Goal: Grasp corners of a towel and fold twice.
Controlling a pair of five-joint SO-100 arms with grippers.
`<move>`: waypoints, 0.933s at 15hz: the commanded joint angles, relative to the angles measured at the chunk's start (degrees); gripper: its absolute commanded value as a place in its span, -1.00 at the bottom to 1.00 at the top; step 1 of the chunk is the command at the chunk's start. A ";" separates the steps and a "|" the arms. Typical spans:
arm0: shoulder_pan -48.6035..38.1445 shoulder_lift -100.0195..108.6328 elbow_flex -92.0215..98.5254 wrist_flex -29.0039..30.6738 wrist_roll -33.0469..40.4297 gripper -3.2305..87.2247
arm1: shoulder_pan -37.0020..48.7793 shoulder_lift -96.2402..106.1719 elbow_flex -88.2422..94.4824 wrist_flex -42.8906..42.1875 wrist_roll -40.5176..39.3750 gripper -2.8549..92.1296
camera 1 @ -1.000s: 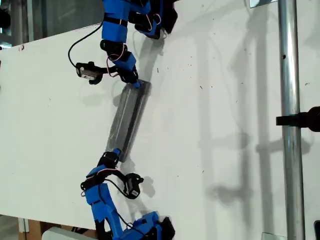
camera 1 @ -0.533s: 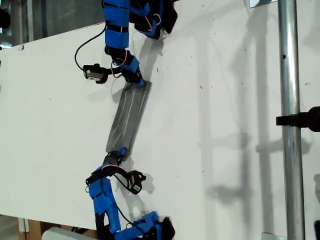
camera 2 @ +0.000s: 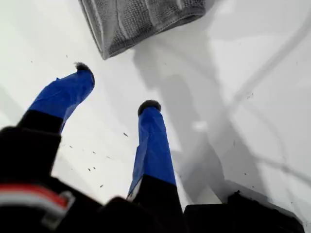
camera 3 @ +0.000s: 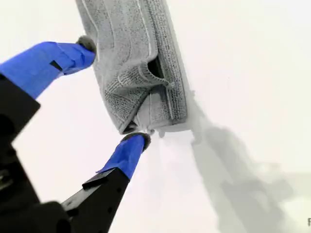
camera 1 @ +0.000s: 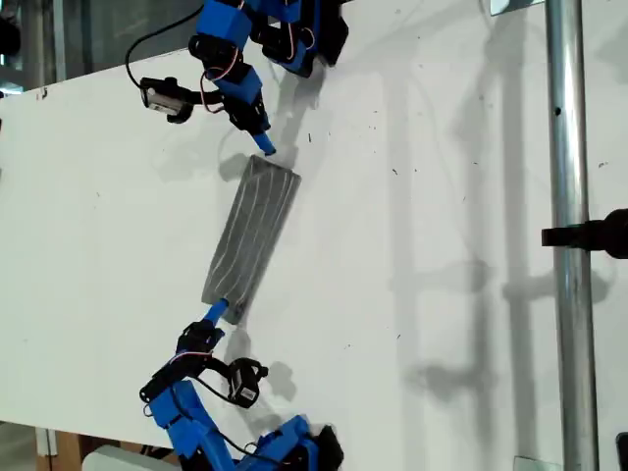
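A: The towel [camera 1: 251,234] is seen lying flat on the white table [camera 1: 442,196], folded into a long narrow strip running slantwise between the two arms in the exterior view.

B: And the first claw [camera 2: 116,88]?

A: It is held just short of one end of the strip, fingers apart, nothing between them. The near corner [camera 2: 104,56] lies free on the table, a little beyond the fingertips [camera 2: 148,106].

B: The second claw [camera 3: 112,92]?

A: Also spread, set astride the other end. One fingertip is nearly touching the strip's end; no cloth is pinched. Layers are seen stacked there, with a small pocket gaping at the fold.

B: Why that placement?

A: It is judged that each end is faced by one claw because both have just let go of the towel; whether another fold is due cannot be told.

B: The count?

A: One towel, two arms, two claws, both empty. A metal pole [camera 1: 569,235] is seen at the exterior view's right.
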 commanded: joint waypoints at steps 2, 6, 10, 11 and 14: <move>4.39 21.09 11.87 2.02 -4.39 -0.52 | -1.14 2.46 0.62 3.52 7.38 -0.63; 21.09 57.30 41.31 -6.77 -17.40 -0.96 | -7.91 0.88 4.83 -2.29 12.83 -0.08; 33.31 84.55 65.21 -12.48 -29.36 -0.96 | -5.01 -4.31 8.35 -9.14 15.29 0.10; 34.80 91.67 69.35 -11.16 -31.64 -0.96 | -2.90 -9.14 7.82 -11.87 15.47 0.10; 37.18 104.68 75.06 -5.62 -34.01 -0.96 | 2.64 -30.15 1.93 -22.76 15.56 0.10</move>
